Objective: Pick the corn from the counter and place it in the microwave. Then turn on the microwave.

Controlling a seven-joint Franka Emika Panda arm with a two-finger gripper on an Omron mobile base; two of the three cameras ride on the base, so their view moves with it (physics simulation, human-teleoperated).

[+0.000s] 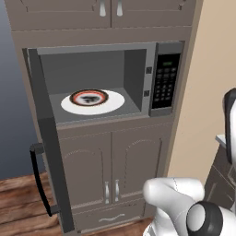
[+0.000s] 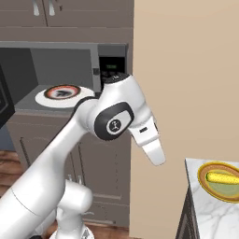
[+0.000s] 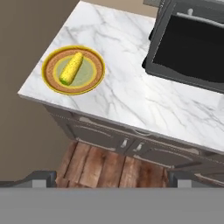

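pincer (image 3: 111, 177): wide open, holding nothing
corn (image 3: 71, 68): up left of pincer, on yellow plate (image 3: 94, 81)
bench (image 3: 131, 96): under plate

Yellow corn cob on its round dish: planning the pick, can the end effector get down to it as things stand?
Probably yes: the yellow corn cob lies uncovered on a yellow-rimmed round dish near the marble counter's corner, nothing over it, and the end effector is open.

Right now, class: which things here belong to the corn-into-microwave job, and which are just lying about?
Job:
corn
counter
microwave
white plate

Lying about:
yellow-rimmed plate under the corn
dark-rimmed dish
cabinets
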